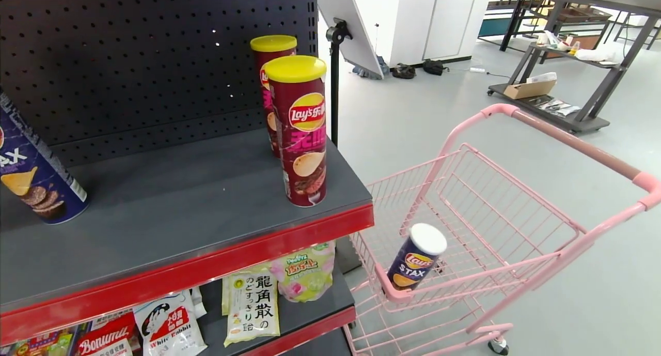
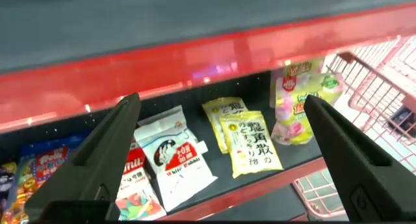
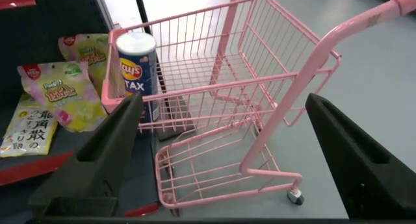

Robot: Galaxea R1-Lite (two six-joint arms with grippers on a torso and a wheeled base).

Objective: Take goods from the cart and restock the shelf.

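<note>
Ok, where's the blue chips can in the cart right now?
Head view, right side: the blue chips can sits in the pink cart's basket, in the corner nearest the shelf's red edge.

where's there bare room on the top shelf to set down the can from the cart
The top shelf is bare across its middle, between the blue can at its left end and the two red cans at its right end. Front and back there are both free. The lower shelf is crowded with snack bags.
</note>
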